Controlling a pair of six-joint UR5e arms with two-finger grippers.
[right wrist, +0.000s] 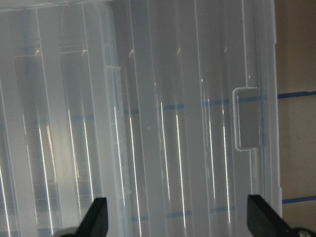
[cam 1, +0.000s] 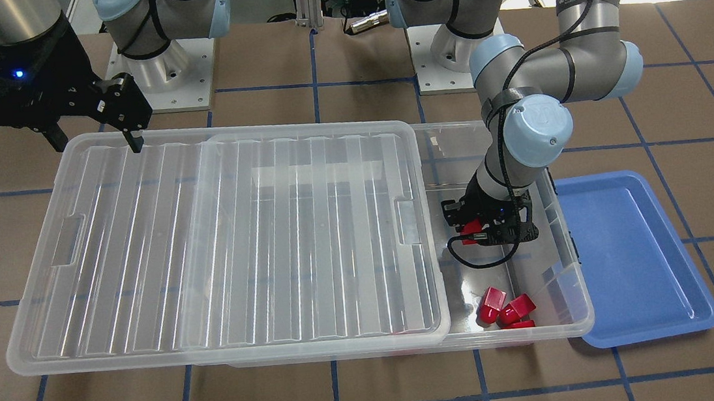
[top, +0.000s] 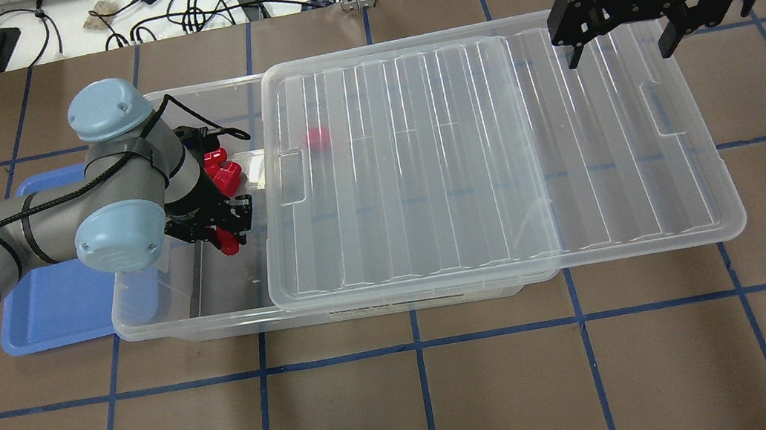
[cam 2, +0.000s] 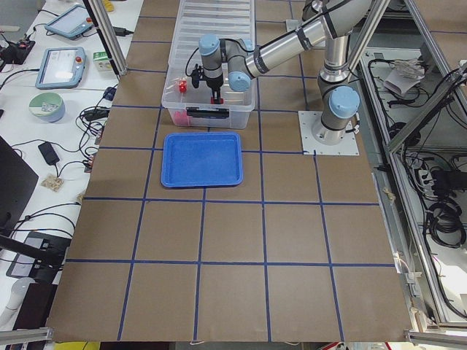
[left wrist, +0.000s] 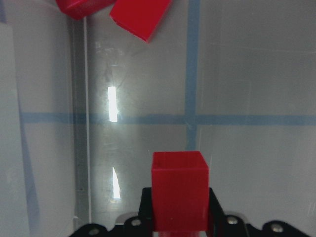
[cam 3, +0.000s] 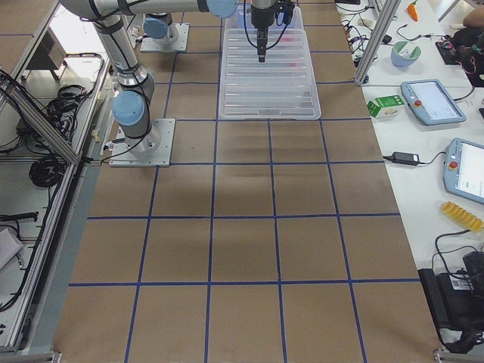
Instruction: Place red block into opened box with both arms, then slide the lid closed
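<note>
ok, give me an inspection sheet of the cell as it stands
Surface: brown table with a blue tape grid.
Job's things: box open at its left end; lid offset toward the right arm, covering the rest; red block held inside the box; more red blocks on the box floor.
Clutter: blue tray beside the box's left end.
Grippers: left gripper shut on the red block; right gripper open over the lid's overhanging end.
Cables: black cable looped at the left wrist; loose leads on the bench beyond.
Surroundings: teach pendants on a side bench.

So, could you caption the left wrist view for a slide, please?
Left pincer grips a red block over the box floor.
</note>
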